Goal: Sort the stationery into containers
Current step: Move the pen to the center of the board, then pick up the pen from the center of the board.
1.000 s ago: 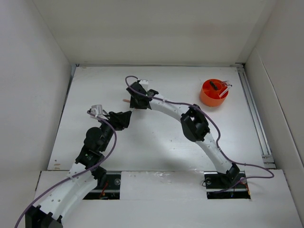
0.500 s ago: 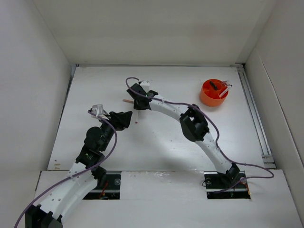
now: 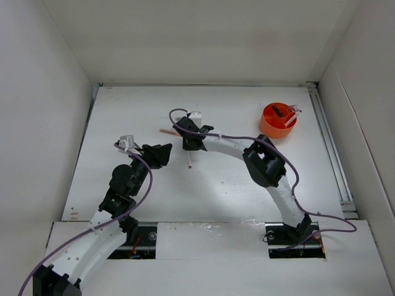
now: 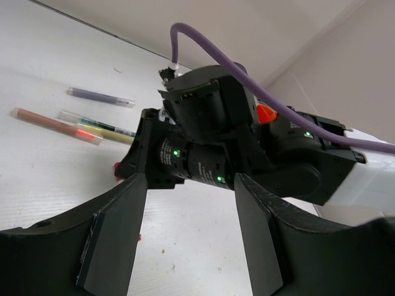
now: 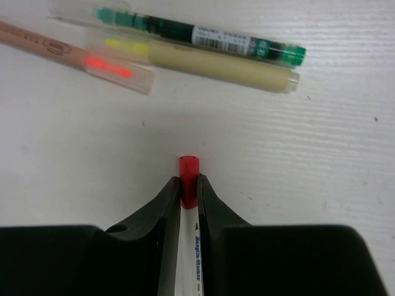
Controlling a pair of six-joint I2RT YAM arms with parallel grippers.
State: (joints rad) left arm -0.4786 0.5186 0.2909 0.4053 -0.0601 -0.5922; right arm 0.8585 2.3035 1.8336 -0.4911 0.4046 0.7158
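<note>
My right gripper point(image 3: 191, 144) is shut on a white pen with a red cap point(image 5: 189, 176), which hangs from it above the table point(image 3: 189, 160). Just beyond it lie a green pen point(image 5: 203, 38), a yellow marker point(image 5: 216, 66) and a pink-orange pen point(image 5: 74, 52). The left wrist view also shows a dark grey stick point(image 4: 102, 97) behind them. My left gripper point(image 4: 188, 237) is open and empty, low over the table left of the right gripper point(image 3: 162, 151). The orange organiser point(image 3: 277, 121) stands at the back right with dark scissors inside.
The right arm's wrist point(image 4: 210, 148) fills the space just ahead of my left gripper. White walls close the table on the left, back and right. A metal rail point(image 3: 330, 148) runs along the right edge.
My right gripper has lifted the red-capped pen off the table and moved a little right and nearer. The left arm has stayed in place.
</note>
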